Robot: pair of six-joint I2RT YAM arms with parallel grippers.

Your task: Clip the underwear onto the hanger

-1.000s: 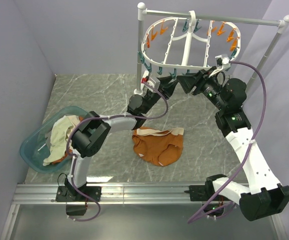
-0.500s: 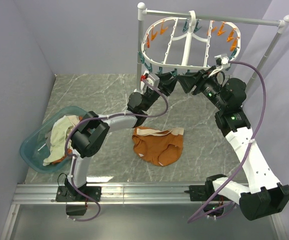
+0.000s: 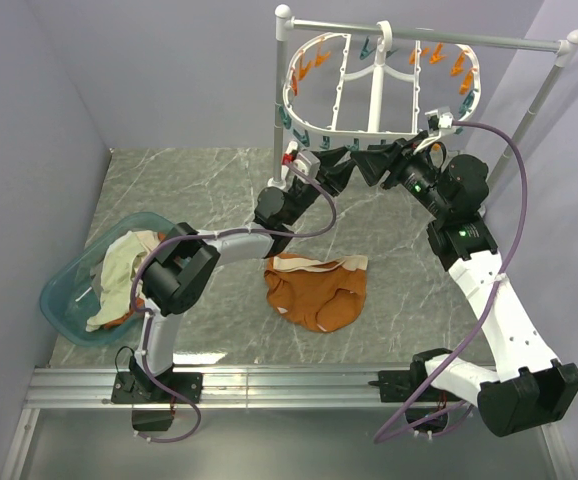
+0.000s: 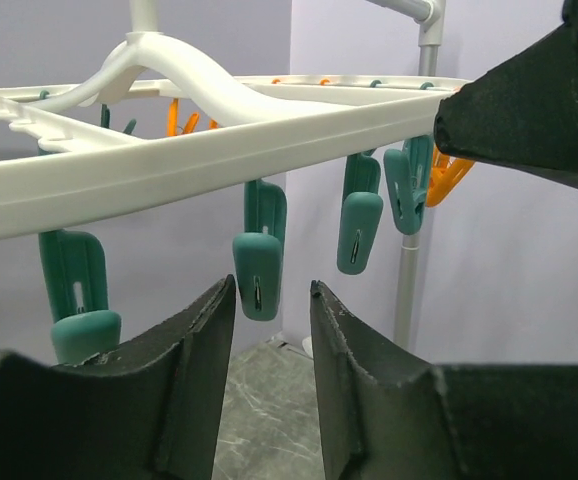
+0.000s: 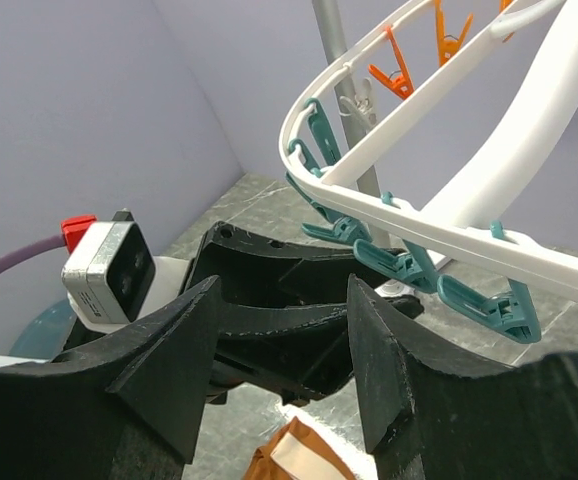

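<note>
While both arms are reaching up under the hanger, the underwear is lying flat on the counter, at 6 o'clock from the rack and well apart from either arm. Nothing is gripping it.

Left fingers are standing narrowly parted and empty. They are pointing up at a teal clothespin hanging from the near rim, and the left wrist view is showing it close but seemingly not touching. Right fingers are spread wider, also empty, facing the left fingers from 3 o'clock, just beside them.

Judgement: the clipping step is not yet started, and the arms seem to be addressing the rack with the garment unpicked. The next move is calling for one arm to drop toward 6 o'clock, pinch the cream waistband and lift it. The other arm would then be squeezing a clothespin open to take it.

Clearance: the two sets of fingertips are crowding each other under the rim, and the pole stand is bracketing the rack at 9 and 3 o'clock. Bare counter is lying all round the underwear. A blue basin of clothes is sitting at its 9 o'clock, well apart.
</note>
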